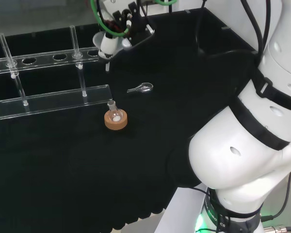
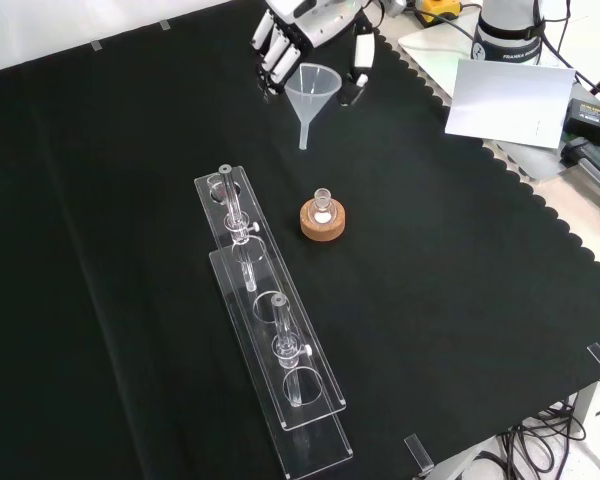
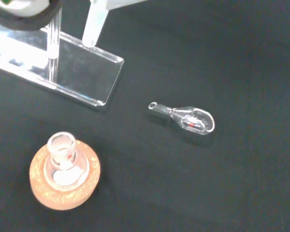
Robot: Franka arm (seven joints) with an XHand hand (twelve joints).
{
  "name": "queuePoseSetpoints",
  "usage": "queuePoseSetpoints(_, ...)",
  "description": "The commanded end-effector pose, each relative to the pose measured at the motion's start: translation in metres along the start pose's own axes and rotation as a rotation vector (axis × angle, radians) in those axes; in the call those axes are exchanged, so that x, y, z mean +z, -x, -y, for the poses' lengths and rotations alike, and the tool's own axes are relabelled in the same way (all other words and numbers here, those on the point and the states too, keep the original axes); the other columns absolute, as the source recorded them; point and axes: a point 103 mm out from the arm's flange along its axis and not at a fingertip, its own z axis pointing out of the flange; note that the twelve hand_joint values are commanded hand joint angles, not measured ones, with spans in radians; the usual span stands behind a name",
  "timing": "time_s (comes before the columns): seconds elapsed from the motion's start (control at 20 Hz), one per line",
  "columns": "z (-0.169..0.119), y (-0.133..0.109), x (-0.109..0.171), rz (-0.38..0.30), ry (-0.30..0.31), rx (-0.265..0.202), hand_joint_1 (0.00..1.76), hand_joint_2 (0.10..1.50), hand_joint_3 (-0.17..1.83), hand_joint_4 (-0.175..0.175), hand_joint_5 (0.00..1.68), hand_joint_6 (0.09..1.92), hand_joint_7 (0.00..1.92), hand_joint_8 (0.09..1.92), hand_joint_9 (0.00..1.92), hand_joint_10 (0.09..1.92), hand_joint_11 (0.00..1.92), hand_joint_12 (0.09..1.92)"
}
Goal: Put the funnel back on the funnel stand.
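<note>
Black cloth (image 2: 100, 200) covers the bench. On it lies the clear stand (image 2: 270, 340), a long two-tier rack with holes in its upper plate and upright posts. In the front view the hand (image 2: 300, 30) comes in at the top, above the stand's far end, its fingers curled round the funnel (image 2: 311, 88); the funnel hangs in the air, cone up and stem down, clear of the cloth. Near the stand sits a small flask (image 2: 323, 205) on a cork ring (image 2: 323, 222), and in the head view a little glass scoop (image 1: 141, 88) lies to its right. The funnel looks like thin clear plastic: light, fairly stiff, probably slippery. I judge the cone's rim the best hold, leaving the stem free to drop through a hole.
</note>
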Motion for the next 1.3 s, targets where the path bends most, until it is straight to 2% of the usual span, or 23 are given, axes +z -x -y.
queuePoseSetpoints(0.05,-0.01,0.015,-0.013,0.005,0.001,0.016,0.8,0.69,0.54,0.004,0.53,0.59,0.62,0.66,1.06,0.41,0.69,1.24)
queuePoseSetpoints(0.6,-0.046,0.027,-0.037,-0.01,0.013,0.007,0.8,0.69,0.54,-0.001,0.5,0.58,0.61,0.67,1.05,0.41,0.69,1.24)
queuePoseSetpoints(0.9,-0.067,0.023,-0.049,0.014,0.012,-0.005,0.8,0.69,0.55,-0.003,0.49,0.57,0.61,0.67,1.05,0.41,0.69,1.24)
queuePoseSetpoints(1.3,-0.089,0.015,-0.047,0.027,-0.008,-0.027,0.8,0.69,0.55,-0.004,0.49,0.57,0.6,0.67,1.04,0.41,0.68,1.24)
